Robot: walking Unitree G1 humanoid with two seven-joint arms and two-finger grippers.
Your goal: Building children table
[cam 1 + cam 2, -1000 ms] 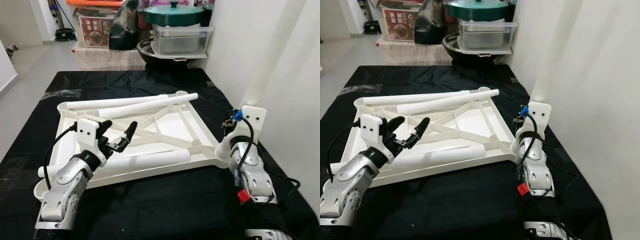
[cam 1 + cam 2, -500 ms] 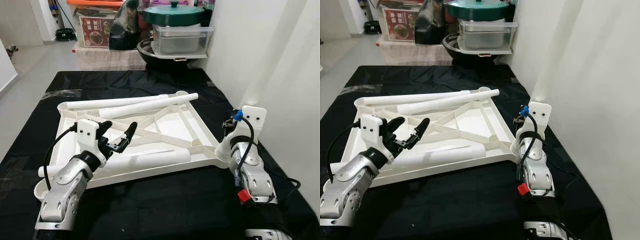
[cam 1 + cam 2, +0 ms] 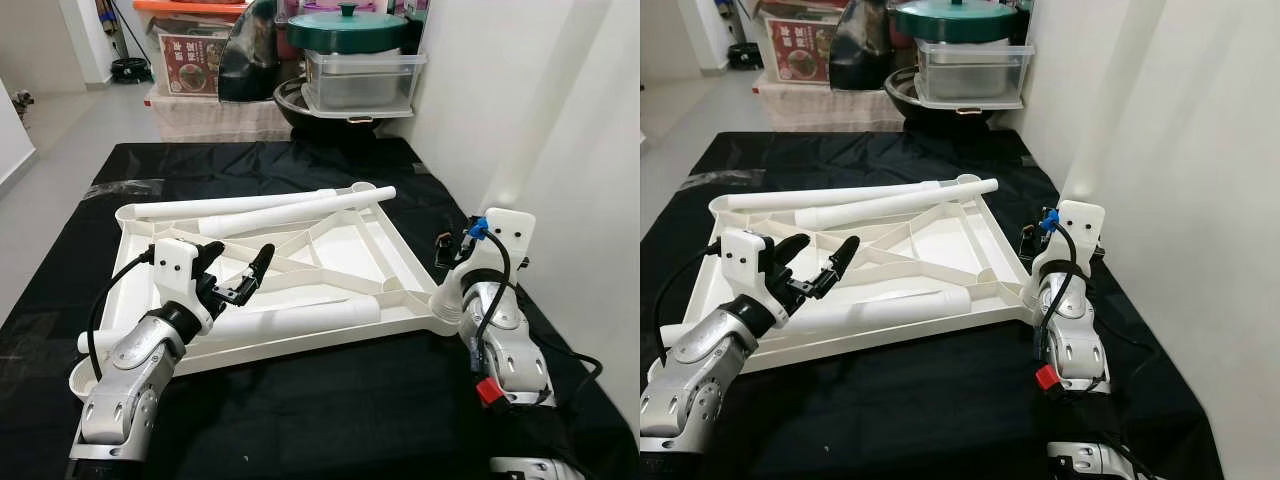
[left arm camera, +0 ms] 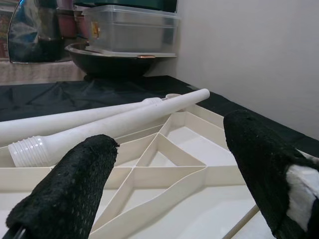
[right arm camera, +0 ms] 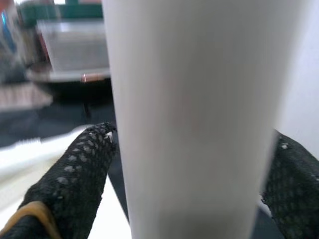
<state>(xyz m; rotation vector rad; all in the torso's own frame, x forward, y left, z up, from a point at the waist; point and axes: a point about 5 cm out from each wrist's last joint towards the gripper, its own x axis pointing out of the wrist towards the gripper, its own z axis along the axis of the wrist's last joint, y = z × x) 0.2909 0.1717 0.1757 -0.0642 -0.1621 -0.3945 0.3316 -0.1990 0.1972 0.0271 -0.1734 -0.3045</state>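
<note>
A white plastic table top (image 3: pixel 340 250) lies upside down on a black cloth, its ribs facing up. Two loose white legs (image 3: pixel 290 212) rest along its far edge, and a third leg (image 3: pixel 300 320) lies along the near side. A fourth leg (image 3: pixel 1118 100) stands upright in the near right corner socket (image 3: pixel 443 305). My right gripper (image 5: pixel 192 144) is open around this upright leg (image 5: pixel 189 119), one black finger on each side of it. My left gripper (image 3: pixel 238 262) hovers open over the ribs (image 4: pixel 164 174), just above the lying leg, holding nothing.
Beyond the cloth stand a green-lidded pot (image 3: pixel 347 28), a clear plastic box (image 3: pixel 360 80), a black wok (image 3: pixel 300 105) and cartons (image 3: pixel 190 60). A white wall (image 3: pixel 470 100) runs close along the right side. Bare floor (image 3: pixel 50 130) lies to the left.
My right wrist has turned a little around the upright leg, and a black part of it now shows beside the leg. The left arm and the loose legs have not moved.
</note>
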